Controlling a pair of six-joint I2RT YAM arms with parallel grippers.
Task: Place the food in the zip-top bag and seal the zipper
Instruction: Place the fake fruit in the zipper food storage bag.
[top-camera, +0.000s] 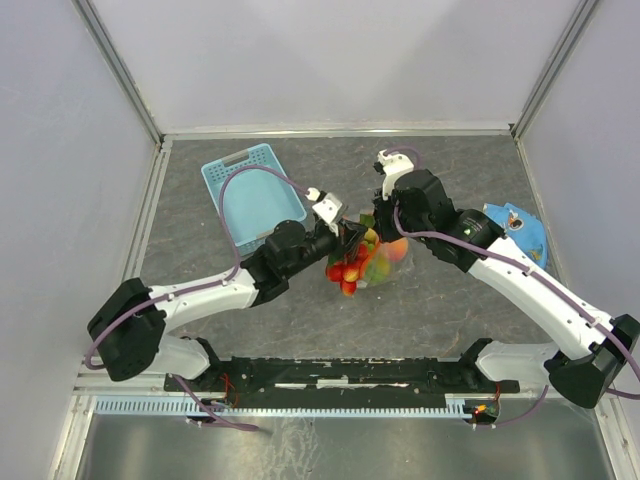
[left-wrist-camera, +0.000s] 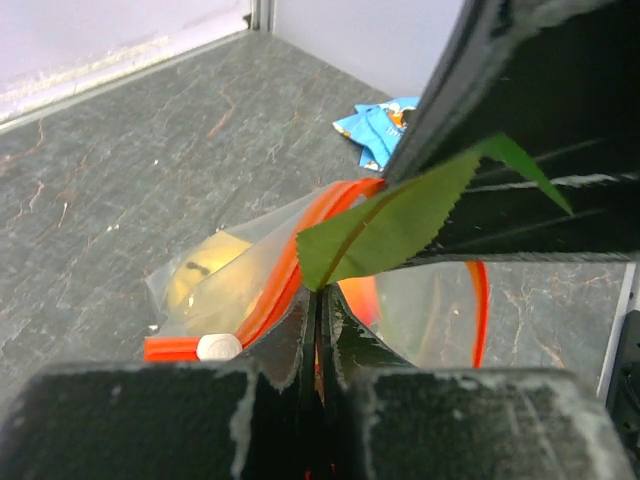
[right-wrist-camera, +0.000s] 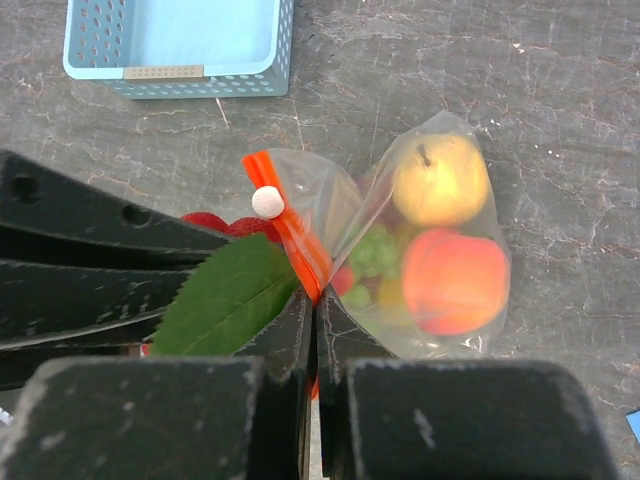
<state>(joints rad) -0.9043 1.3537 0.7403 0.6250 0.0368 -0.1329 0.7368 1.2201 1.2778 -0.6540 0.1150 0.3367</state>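
The clear zip-top bag hangs between both grippers at mid-table. In the right wrist view it holds a yellow fruit, an orange peach and green grapes. Red strawberries show by its mouth behind the left fingers. My left gripper is shut on the leafy stem of the strawberries, near a white slider. My right gripper is shut on the red-orange zipper. A green leaf sticks out at the mouth between the two grippers.
The light blue basket stands at the back left, with nothing in it. A blue cloth-like object lies at the right, under the right arm. Grey walls close in the table on three sides.
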